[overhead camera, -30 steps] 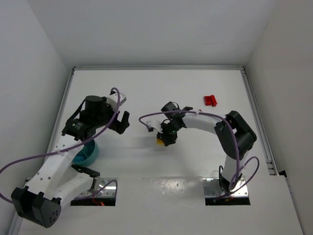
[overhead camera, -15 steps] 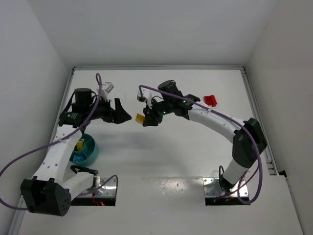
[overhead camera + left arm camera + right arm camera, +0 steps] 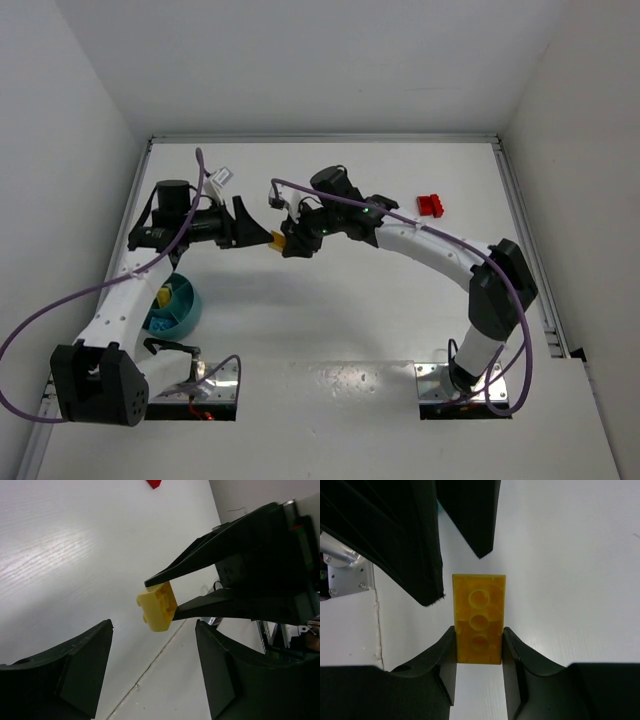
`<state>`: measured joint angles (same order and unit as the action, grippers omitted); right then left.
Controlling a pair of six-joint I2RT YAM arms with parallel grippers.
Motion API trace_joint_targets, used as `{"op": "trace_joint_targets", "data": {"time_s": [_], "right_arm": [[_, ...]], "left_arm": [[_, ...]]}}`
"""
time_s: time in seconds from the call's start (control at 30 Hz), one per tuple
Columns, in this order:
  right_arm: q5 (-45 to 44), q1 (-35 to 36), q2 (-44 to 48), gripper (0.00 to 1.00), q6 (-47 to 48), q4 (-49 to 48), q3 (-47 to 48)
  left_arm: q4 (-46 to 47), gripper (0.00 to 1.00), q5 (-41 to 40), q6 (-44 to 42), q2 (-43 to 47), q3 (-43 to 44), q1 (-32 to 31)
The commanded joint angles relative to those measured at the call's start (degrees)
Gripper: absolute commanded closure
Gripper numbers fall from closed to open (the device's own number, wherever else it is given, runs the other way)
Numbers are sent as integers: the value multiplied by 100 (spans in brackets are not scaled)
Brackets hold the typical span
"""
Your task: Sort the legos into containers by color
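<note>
Handover is the step in hand, by my reading. From the top view, the right end effector [image 3: 287, 241] holds a yellow brick [image 3: 277, 240] in the air over the middle of the surface [image 3: 350, 320]. The left end effector [image 3: 262, 231] faces it, spread wide, with the brick just at its mouth. The bowl [image 3: 196, 306] sits by the left edge near the near-left corner, with a yellow piece [image 3: 162, 297] already in one compartment. A red brick [image 3: 432, 206] lies toward the far-right corner.

From the left wrist, the brick [image 3: 157, 606] sticks out of the right end effector's narrow pinch. It hangs between the left fingers [image 3: 82, 667] but ahead of their tips and touches neither. The left arm probably needs to advance so its pads bracket the free end, then close squarely.

From the right wrist, the brick [image 3: 479, 617] is pinched at its near end, studs toward the camera. Its far half is free, and the left fingers [image 3: 395, 545] stand just beyond it. The left pads should take that free half without touching the right fingertips. The right end effector should let go only once the left grip is firm, since a drop from here lands on the open surface, well apart from the bowl.
</note>
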<state>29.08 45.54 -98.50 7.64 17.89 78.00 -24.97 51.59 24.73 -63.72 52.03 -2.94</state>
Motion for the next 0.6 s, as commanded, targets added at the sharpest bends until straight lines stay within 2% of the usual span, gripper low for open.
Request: {"op": "trace_joint_targets", "data": {"time_s": [0.0,0.13,0.37,0.57], "right_arm": [[-122,96,-55,100,-113,-462,392],[-122,157,-117,100,-114,-401,707],[-122,394,-117,100,-9,-339,708],[-245,447,-117,100,53,-339,576]], "left_arm": [[308,28,89,269,-43,-123,57],[309,32,9,322,-105,-123,171],[432,41,192,489,-158,-175,224],[625,43,395,690,-158,-228,338]]}}
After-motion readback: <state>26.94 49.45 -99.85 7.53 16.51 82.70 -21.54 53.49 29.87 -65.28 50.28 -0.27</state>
